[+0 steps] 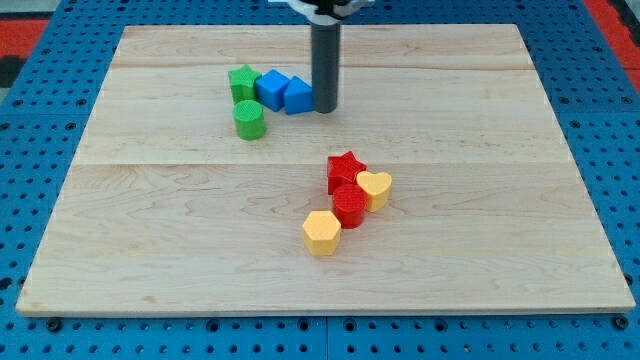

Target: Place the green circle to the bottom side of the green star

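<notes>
The green circle (249, 119) already stands just below the green star (242, 82) on the desk (150, 250), touching or nearly so, so the placing looks essentially done. The tool is a bare rod that cannot clench anything; its tip (325, 108) rests just right of the two blue blocks (284, 93) (beside the star), apart from the circle. The next move seems a withdrawal without nudging them. The circle is an upright cylinder with no facing direction.

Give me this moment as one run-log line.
my tip: right of blue blocks | green circle: just below green star, apparently touching | placement: looks achieved
</notes>
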`<state>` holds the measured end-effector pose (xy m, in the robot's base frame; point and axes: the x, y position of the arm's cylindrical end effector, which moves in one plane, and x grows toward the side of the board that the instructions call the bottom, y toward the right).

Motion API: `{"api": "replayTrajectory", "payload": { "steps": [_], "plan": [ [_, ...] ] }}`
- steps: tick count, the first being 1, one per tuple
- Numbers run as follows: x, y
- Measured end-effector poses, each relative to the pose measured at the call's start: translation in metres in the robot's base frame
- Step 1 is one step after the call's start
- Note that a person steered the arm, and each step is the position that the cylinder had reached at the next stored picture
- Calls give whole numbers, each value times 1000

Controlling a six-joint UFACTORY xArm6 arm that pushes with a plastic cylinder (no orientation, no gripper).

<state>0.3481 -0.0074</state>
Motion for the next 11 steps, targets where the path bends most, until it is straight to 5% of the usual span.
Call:
{"api": "replayTrajectory", "payload": {
  "steps": [3, 4, 7, 11],
  "plan": [
    [52, -16],
    [58, -71],
    [24, -175],
    [21, -131]
  ]
}}
